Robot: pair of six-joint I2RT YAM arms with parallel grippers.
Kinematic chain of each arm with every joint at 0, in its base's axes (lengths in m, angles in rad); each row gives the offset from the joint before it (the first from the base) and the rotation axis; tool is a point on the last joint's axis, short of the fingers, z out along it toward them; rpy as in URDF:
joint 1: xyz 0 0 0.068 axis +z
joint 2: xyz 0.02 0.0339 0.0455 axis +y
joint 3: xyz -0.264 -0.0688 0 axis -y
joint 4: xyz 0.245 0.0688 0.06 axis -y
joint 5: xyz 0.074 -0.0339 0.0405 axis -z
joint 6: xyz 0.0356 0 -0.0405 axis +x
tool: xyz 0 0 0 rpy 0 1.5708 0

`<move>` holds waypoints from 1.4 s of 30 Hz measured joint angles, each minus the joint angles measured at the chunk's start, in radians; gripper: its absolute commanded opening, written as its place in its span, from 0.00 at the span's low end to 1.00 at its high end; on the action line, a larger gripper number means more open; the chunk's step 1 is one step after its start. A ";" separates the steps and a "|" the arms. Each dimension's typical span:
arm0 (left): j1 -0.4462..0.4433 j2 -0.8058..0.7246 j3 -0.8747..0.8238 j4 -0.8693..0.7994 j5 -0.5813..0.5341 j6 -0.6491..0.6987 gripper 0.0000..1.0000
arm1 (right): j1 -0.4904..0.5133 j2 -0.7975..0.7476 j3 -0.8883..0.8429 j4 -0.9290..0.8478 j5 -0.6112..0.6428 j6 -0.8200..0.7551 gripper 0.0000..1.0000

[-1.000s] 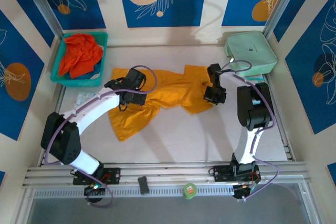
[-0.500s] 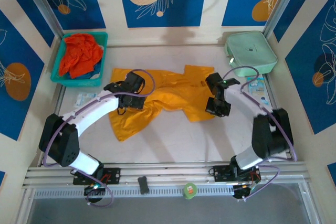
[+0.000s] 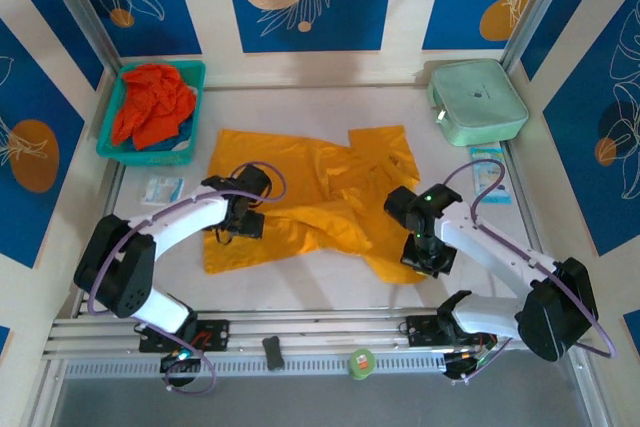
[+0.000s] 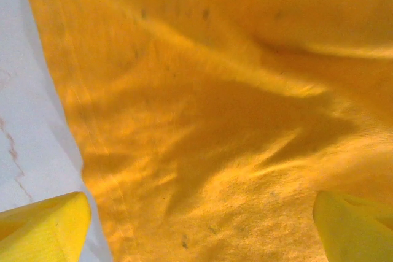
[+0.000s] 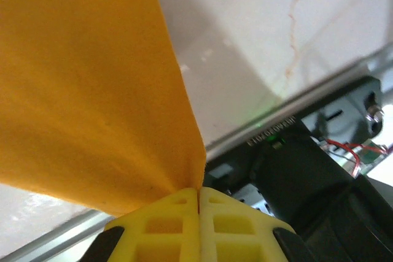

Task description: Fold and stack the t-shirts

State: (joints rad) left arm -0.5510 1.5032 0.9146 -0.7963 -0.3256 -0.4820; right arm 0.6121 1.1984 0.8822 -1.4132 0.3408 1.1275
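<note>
The yellow-orange t-shirt (image 3: 300, 197) lies rumpled across the middle of the table. My left gripper (image 3: 243, 217) is low over its left part. In the left wrist view this gripper (image 4: 199, 237) is open, its yellow fingertips (image 4: 43, 228) far apart, with the cloth (image 4: 215, 90) beneath and nothing between them. My right gripper (image 3: 430, 257) stands near the front right. It is shut (image 5: 198, 191) on an edge of the same shirt (image 5: 80, 90), which hangs taut from the pinch. The red-orange t-shirt (image 3: 150, 107) sits bunched in the teal basket (image 3: 150, 154) at the back left.
A mint-green zipped case (image 3: 478, 100) lies at the back right. Small packets lie on the table at the left (image 3: 162, 190) and at the right (image 3: 487, 175). A green tape roll (image 3: 361, 362) rests on the front rail. The right arm's base (image 5: 307, 170) is close behind its fingers.
My right gripper has pulled the shirt's front right part out toward the front edge, spreading it. My left gripper has shifted a little nearer along the shirt.
</note>
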 measured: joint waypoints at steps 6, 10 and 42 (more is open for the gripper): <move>0.018 0.063 -0.020 -0.002 0.003 -0.011 0.91 | -0.003 0.044 0.000 -0.031 0.024 0.036 0.37; 0.019 0.093 -0.019 -0.006 -0.009 -0.011 0.91 | -0.028 0.065 0.029 -0.028 0.038 0.019 0.46; -0.105 0.625 0.956 0.073 0.386 0.286 0.45 | -0.489 0.966 0.915 0.515 -0.222 -0.548 0.00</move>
State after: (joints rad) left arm -0.6556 2.1281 1.8702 -0.7235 0.0601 -0.1959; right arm 0.1226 2.1639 1.7973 -0.8978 0.1184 0.5797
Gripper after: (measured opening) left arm 0.515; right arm 0.043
